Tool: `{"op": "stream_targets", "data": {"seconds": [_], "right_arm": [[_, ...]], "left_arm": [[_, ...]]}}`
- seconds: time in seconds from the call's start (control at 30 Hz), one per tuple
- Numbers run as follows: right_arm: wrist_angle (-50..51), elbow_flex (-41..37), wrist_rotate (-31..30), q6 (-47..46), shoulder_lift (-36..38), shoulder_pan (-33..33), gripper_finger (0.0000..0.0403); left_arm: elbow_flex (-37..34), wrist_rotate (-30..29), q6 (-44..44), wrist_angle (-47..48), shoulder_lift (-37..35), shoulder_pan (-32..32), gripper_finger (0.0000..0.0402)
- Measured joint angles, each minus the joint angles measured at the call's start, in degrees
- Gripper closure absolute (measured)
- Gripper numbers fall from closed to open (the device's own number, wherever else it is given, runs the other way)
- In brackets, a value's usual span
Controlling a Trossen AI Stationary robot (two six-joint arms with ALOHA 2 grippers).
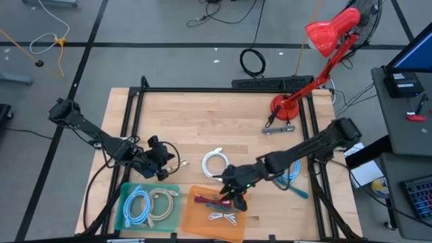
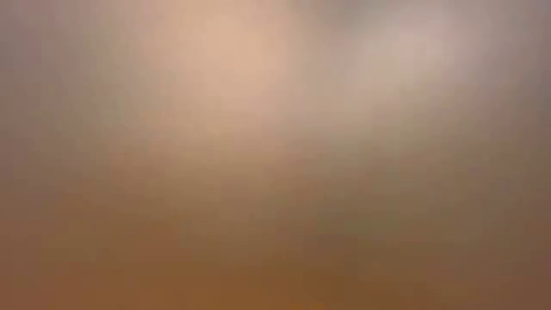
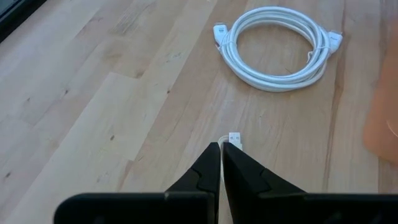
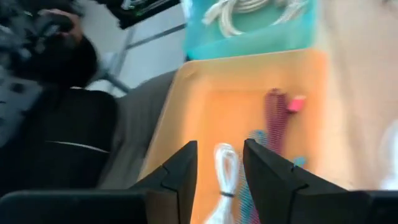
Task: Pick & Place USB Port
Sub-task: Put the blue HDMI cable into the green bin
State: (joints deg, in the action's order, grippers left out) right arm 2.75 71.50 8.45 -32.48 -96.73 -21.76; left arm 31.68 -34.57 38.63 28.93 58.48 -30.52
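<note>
My left gripper hangs over the bare wood just beyond the teal tray and is shut on nothing, above a white USB cable, whose plug shows past the fingertips. A coiled white cable lies flat on the wood beyond it. My right gripper is open above the orange tray. In the right wrist view a small bundled white cable lies in that tray, showing between the two fingers, beside a dark red cable. The low view shows nothing. My left gripper holds nothing; the white USB cable lies below the two shut fingers. Only the plug and a bit of the cable show past the fingertips; the gripper hides the rest of the cable. Whether the plug touches the wood cannot be told.
The teal tray holds a blue coil and a beige coil. A blue cable lies under the right arm. A red desk lamp stands at the far right corner, with a grey tool near its base. A black frame rims the table.
</note>
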Motion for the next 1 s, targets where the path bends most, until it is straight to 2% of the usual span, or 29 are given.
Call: {"op": "stream_targets", "data": {"seconds": [0.1, 0.23, 0.37, 0.47, 0.67, 0.83, 1.0], "right_arm": [[6.72, 0.00, -6.38, 1.69, 4.27, 0.03, 0.0292], [20.09, 0.00, -18.74, 1.21, 9.85, 0.07, 0.0297], [33.82, 0.00, -31.16, -4.41, 13.96, 0.07, 0.0297], [43.17, 0.00, -36.97, -11.14, 15.59, 0.07, 0.0296], [59.11, -0.53, -40.24, -24.06, 15.67, 0.10, 0.0295], [60.82, -6.19, -39.46, -29.82, 16.37, 0.59, 0.0290], [60.53, -13.70, -34.94, -35.62, 17.29, 1.18, 0.0282]], "left_arm": [[0.00, -0.02, 0.00, -0.04, 0.00, 0.00, 0.0378], [0.00, -0.02, 0.00, -0.07, 0.00, 0.00, 0.0378], [0.00, -0.02, 0.07, -0.07, 0.01, 0.00, 0.0378], [0.00, -0.02, 0.11, -0.07, 0.02, 0.00, 0.0378], [0.00, -0.02, 0.96, -0.07, 0.01, 0.00, 0.0378], [0.00, 0.04, 1.57, -0.04, 0.00, 0.00, 0.0378], [0.00, 0.04, 1.58, -0.04, 0.02, 0.00, 0.0378]]}}
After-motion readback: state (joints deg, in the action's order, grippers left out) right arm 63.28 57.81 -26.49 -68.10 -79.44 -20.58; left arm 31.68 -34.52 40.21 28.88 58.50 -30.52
